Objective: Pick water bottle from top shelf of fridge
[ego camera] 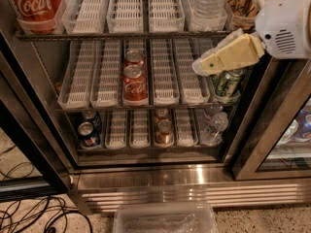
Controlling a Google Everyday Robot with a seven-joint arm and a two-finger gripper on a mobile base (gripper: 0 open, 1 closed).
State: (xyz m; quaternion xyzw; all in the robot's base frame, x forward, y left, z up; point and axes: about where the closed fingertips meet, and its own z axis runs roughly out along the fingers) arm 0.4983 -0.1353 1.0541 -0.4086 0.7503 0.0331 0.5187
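Observation:
The water bottle [209,1], clear and ribbed, stands in the second-from-right white lane tray of the top shelf [121,34] of the fridge [194,198]; its top is cut off by the frame edge. My gripper [198,67], cream-coloured on a white arm, reaches in from the right. It points left and down in front of the middle shelf. It is below the bottle and slightly right of it, not touching it, and holds nothing.
Red Coca-Cola cans stand at the top left [36,4] and on the middle shelf [134,81]. A green can [226,84] sits behind my gripper. The bottom shelf holds cans [90,130] and a small clear bottle [214,125]. A clear bin [165,217] and cables [29,217] lie on the floor.

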